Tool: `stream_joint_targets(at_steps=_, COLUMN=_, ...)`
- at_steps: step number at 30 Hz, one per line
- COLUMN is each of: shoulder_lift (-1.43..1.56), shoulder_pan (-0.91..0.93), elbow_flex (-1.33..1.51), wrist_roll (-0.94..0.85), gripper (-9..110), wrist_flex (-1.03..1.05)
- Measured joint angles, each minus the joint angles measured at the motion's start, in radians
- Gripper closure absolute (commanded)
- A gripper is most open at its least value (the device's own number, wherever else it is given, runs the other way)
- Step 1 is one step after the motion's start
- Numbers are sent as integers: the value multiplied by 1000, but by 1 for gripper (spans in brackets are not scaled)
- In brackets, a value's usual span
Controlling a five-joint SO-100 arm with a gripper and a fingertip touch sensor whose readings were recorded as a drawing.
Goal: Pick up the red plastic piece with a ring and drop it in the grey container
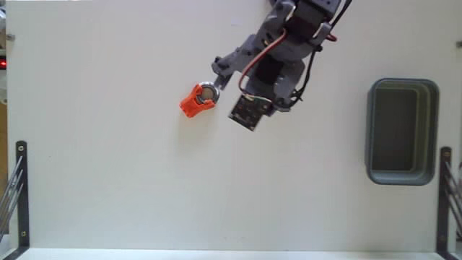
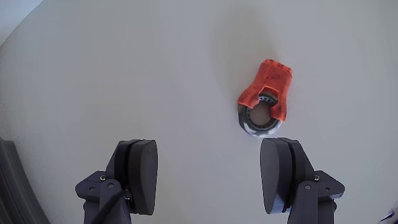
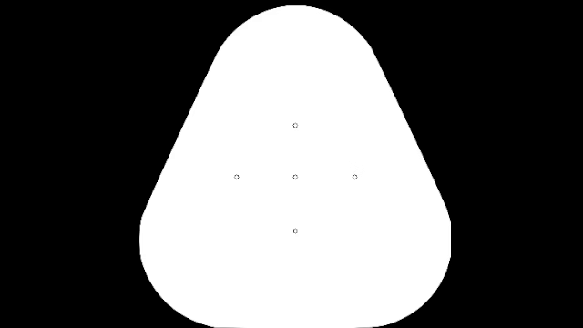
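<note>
One red plastic piece with a ring (image 1: 197,99) lies flat on the white table (image 1: 144,180), left of centre in the fixed view, its metal ring at the end turned toward the arm. The wrist view gives what the fixed view blurs: the ring (image 2: 260,119) is silver-grey and sits in a notch of the orange-red block, lying just beyond the right finger (image 2: 278,174) and not between the two. The gripper (image 2: 208,177) is spread wide with nothing between its fingers; both dark pads show, one on each side. In the fixed view its tip (image 1: 216,72) reaches down from the top edge and hangs close by the ring end of the piece.

Only the fixed view shows the single grey container (image 1: 432,130) whole, far to the right, well apart from the piece, its darker inside bare. Two black metal brackets stand at the near corners, one left (image 1: 20,195) and one right (image 1: 443,198).
</note>
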Motion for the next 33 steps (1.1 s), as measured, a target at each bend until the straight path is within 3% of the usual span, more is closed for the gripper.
stream_joint_targets(at_steps=17, shoulder_lift=0, shoulder_pan=143, elbow_flex=0, wrist_roll=0, gripper=-9, wrist_flex=0)
stream_joint_targets(at_steps=33, shoulder_lift=0, shoulder_pan=166, elbow_flex=0, wrist_roll=0, gripper=-9, wrist_flex=0)
